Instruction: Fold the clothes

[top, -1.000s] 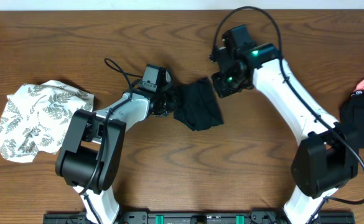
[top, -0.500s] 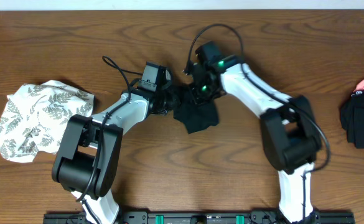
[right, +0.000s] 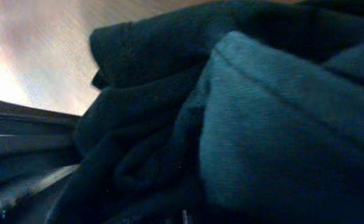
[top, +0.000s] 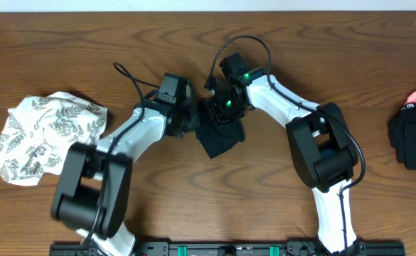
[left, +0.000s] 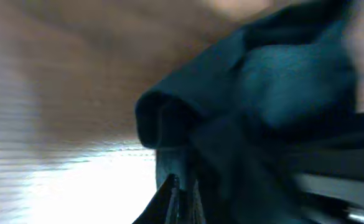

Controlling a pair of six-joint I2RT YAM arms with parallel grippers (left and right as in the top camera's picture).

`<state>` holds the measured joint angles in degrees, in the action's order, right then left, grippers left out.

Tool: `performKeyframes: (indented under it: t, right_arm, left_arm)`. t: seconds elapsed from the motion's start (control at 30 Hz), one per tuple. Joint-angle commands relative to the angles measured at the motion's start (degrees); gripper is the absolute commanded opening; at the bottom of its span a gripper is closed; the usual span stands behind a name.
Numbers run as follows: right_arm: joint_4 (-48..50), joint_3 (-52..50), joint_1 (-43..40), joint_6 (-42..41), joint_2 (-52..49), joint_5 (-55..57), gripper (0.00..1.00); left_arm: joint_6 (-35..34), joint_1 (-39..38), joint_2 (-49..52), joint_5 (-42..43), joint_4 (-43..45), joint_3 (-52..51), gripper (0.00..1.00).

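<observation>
Black shirt (top: 220, 136) lies bunched in the middle of the table (top: 336, 43), between the two claws. The right claw (top: 225, 109) has swung in from the right, coming down empty onto the shirt, and the cloth is still a small bundle: no new fold, I'd judge, just lumpy. Both claws look pressed together on fabric. Their fingertips are buried; the wrist views show only blurred dark folds. A dark garment (top: 410, 139) is cut off at the right edge
</observation>
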<state>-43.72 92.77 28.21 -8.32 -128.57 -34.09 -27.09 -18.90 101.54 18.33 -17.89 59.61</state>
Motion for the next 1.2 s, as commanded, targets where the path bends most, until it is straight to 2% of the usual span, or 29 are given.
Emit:
performKeyframes:
  t: [0.0, 0.07, 0.2, 0.33, 0.7, 0.9, 1.17]
  right_arm:
    - [-2.12, -0.20, -0.92, 1.68, 2.56, 2.64, 0.09]
    - [-3.41, -0.20, -1.64, 1.68, 5.57, 5.99, 0.11]
    - [-6.54, -0.20, -3.15, 0.61, 11.78, 14.27, 0.02]
    - [-8.83, -0.20, -4.02, 0.66, 14.49, 14.53, 0.02]
    - [-19.12, -0.46, -3.34, 1.75, 14.34, 14.45, 0.01]
    - [-17.42, -1.20, -3.19, 1.79, 14.08, 8.79, 0.01]
    - [-7.26, -9.31, -1.09, -1.99, 14.01, 4.94, 0.01]
  left_arm:
    - [4.68, 0.50, -6.93, -3.48, -0.11, -0.02, 0.12]
    - [5.03, 0.50, -9.66, -3.56, -0.22, -0.02, 0.12]
    - [6.23, 0.35, -12.11, -3.52, 0.28, -0.02, 0.15]
    - [6.99, -0.63, -11.21, -3.48, 1.11, -0.02, 0.15]
    - [10.16, -7.61, -6.75, -3.43, 6.05, -0.04, 0.15]
    - [10.62, -8.13, 0.09, -3.91, 8.72, -0.04, 0.14]
    - [12.72, -8.13, 5.01, -6.60, 13.75, -0.04, 0.14]
